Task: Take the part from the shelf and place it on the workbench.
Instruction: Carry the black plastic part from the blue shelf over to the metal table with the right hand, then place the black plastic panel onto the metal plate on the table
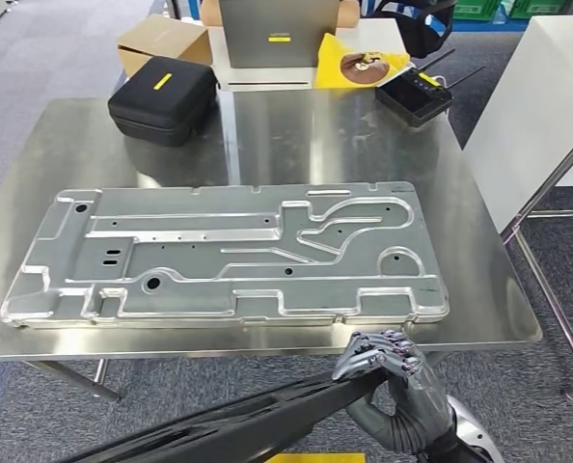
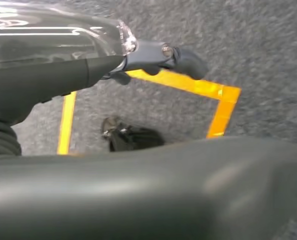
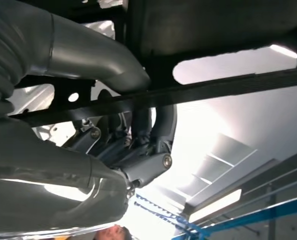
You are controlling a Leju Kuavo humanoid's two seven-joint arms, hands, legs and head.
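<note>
A steel workbench is seen from the robot's head view, and the scene is described from left to right. At the far left rear of the bench, one black zipped case is set, with one cardboard box just behind it. Across the middle of the bench, one large grey machined metal plate lies flat, reaching nearly from the left edge to the right. Behind it, further right, one yellow sheet with a brown object on it and one black controller with antennas are placed. In the foreground, below the near edge of the bench, one long, dark, flat part is held level and runs from lower left to lower right. At its right end, the right hand is closed around it, fingers wrapped over its top edge. In the left wrist view, the left hand is seen above grey carpet marked with yellow tape; it grips nothing. The carrying step is judged to be in hand: the part is off the shelf but not yet on the bench. The next move calls for the part to be raised above the bench edge, carried forward, and lowered.
</note>
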